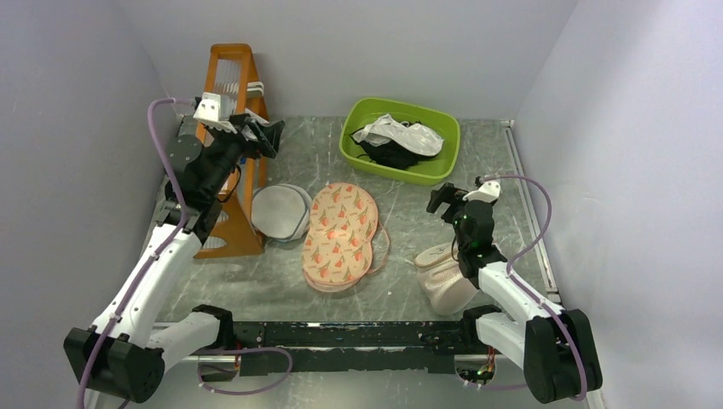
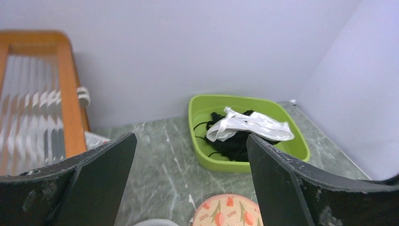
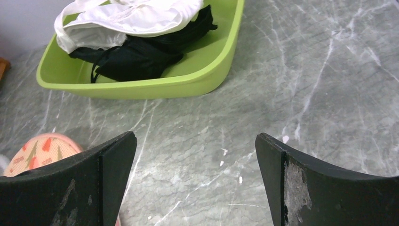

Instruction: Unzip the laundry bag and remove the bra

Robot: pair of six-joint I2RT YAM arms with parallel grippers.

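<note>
Both left pincer (image 2: 190,183) and right pincer (image 3: 195,183) are gaping. The peanut-shaped laundry bag (image 1: 341,237) is hiding its zip pull from me; the soft bra (image 1: 396,134) is lying at its four o'clock.

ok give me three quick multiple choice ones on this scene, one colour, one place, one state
1. What colour is the tub? A) blue B) red C) green
2. Where does the laundry bag lie? A) in the tub B) on the table, beside the round mesh disc C) on the floor
3. How are the two tools? A) both open, empty B) left shut on the laundry bag C) both shut

1 C: its rim and walls are lime green in every view.
2 B: the top view shows it flat mid-table next to the disc.
3 A: the left tool and the right tool show wide gaps with nothing between.
</note>
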